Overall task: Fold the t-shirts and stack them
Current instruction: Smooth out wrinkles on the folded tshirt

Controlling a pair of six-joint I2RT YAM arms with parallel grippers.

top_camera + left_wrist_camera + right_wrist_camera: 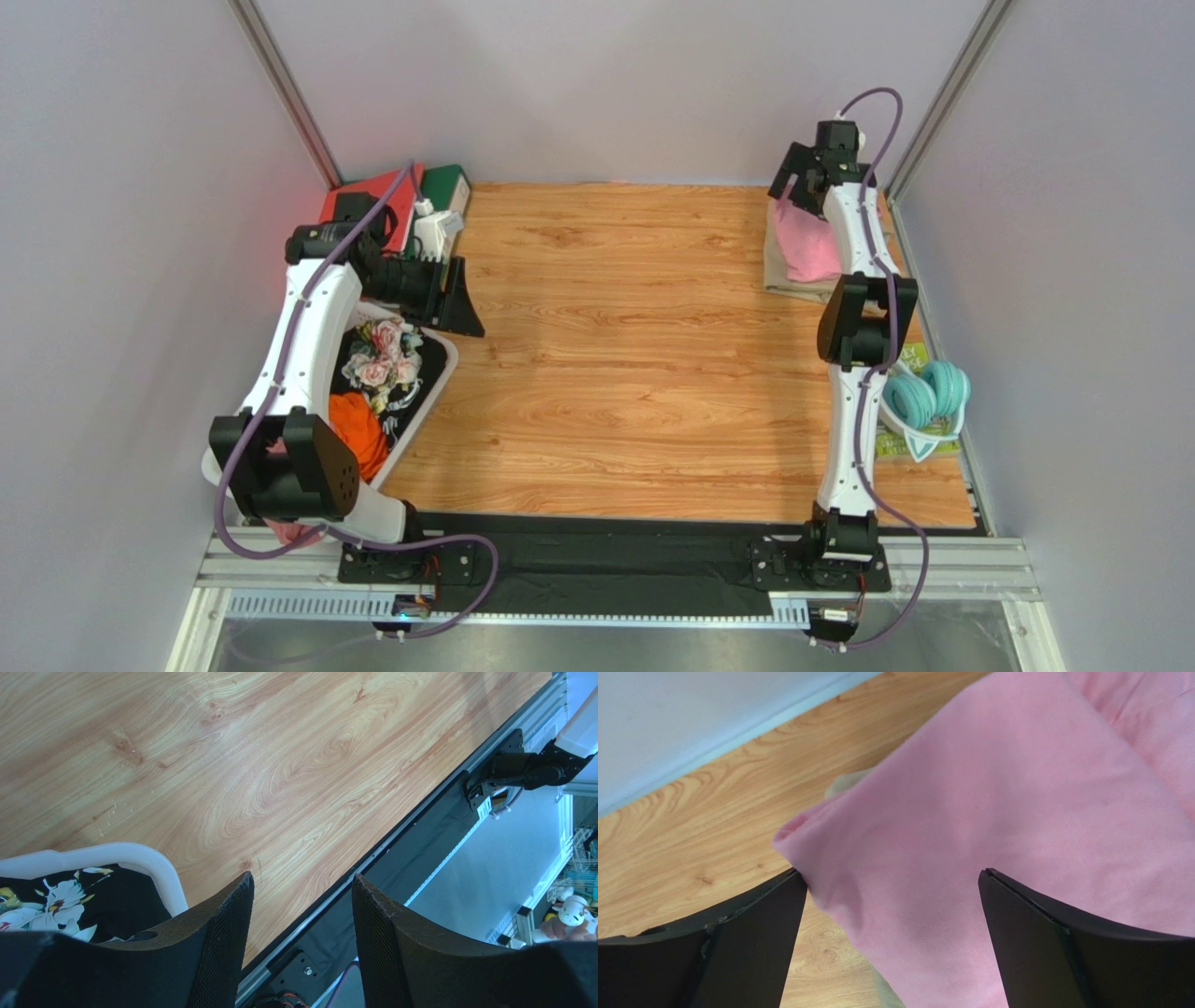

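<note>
The light pink t-shirt [807,241] lies folded at the table's far right corner, on top of the khaki-beige t-shirt [786,289]. Only the khaki tee's edge shows under it. My right gripper [797,189] hangs over the pile's far end. In the right wrist view the pink t-shirt [990,812] fills the space below my right gripper [891,873], whose jaws stand wide apart and open. A sliver of the khaki t-shirt [847,782] peeks out beside it. My left gripper [460,301] is open and holds nothing, at the far left by the basket. It shows as my left gripper [302,877] over bare wood.
A white basket [429,387] with floral and orange cloth sits at the left edge, its rim [140,855] beside my left fingers. Red and green books [421,189] stand at the far left corner. Teal headphones [929,394] lie at the right edge. Walls close in on three sides.
</note>
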